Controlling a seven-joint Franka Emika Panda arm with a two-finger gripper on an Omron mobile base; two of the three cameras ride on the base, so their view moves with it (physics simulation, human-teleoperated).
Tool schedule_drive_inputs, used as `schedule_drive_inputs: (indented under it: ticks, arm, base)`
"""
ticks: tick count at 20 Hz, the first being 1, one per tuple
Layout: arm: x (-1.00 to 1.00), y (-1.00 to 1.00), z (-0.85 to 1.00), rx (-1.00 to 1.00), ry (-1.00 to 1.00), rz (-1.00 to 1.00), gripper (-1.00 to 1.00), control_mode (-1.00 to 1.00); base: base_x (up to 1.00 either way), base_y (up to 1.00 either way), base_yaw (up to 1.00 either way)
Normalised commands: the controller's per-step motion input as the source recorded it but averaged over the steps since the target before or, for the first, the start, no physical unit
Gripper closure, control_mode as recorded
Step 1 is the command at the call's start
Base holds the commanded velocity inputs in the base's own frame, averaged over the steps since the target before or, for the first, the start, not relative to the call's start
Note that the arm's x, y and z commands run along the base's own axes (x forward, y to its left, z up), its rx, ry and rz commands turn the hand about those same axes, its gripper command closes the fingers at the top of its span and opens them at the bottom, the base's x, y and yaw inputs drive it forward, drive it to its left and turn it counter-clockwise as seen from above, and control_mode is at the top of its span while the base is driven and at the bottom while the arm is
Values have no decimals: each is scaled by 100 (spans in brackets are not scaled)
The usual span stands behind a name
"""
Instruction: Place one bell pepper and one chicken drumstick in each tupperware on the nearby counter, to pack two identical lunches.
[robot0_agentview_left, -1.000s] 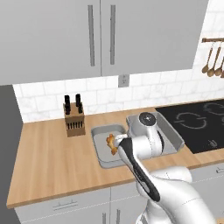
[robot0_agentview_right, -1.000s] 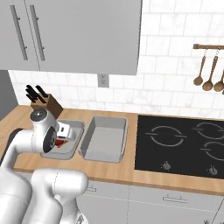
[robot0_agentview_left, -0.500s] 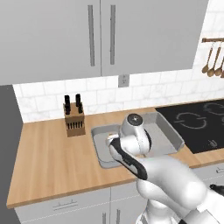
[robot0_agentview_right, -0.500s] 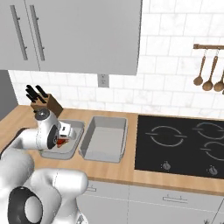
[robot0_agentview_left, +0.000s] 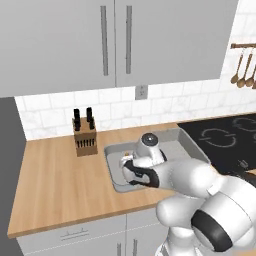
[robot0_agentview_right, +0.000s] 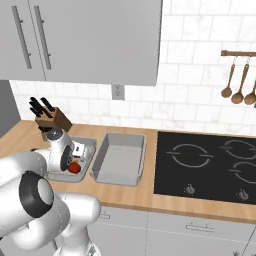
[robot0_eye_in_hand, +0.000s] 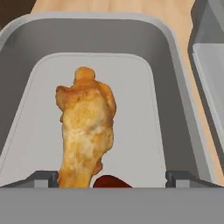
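A golden chicken drumstick (robot0_eye_in_hand: 87, 131) lies lengthwise on the floor of the left tupperware (robot0_eye_in_hand: 170, 57), thick end away from the hand. My gripper (robot0_eye_in_hand: 111, 177) hovers just above it, open, with its fingertips (robot0_eye_in_hand: 41, 177) set wide on either side and gripping nothing. A red bell pepper (robot0_eye_in_hand: 111, 181) peeks out at the drumstick's near end and shows in the same tray from the side (robot0_agentview_right: 75, 167). The second tupperware (robot0_agentview_right: 120, 160) stands right beside the first one (robot0_agentview_right: 89, 146), with nothing visible in it. Both rest on the wooden counter (robot0_agentview_left: 55, 180).
A knife block (robot0_agentview_left: 84, 135) stands on the counter left of the trays, near the tiled wall. A black cooktop (robot0_agentview_right: 205, 165) lies to the right of the trays. Wooden utensils (robot0_agentview_right: 240, 80) hang on the wall above it.
The hand came down over the left tray with the bell pepper, and the fingers spread wide. The pepper now lies loose on the tray floor.
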Motion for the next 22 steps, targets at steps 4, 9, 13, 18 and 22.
schedule_drive_inputs:
  ticks: [4,9,13,18,22]
  arm:
    - [-31,-16,97,0,0,-1,-100,-100]
    - [-65,-73,43,2,0,-11,-100,-100]
    - [-82,-48,38,3,-1,-7,-100,-100]
    - [-82,-26,47,0,-9,0,-100,-100]
    - [-25,0,7,0,-4,0,-100,100]
  base:
    - [0,0,0]
    - [0,0,0]
    - [0,0,0]
    - [0,0,0]
    - [-75,0,0]
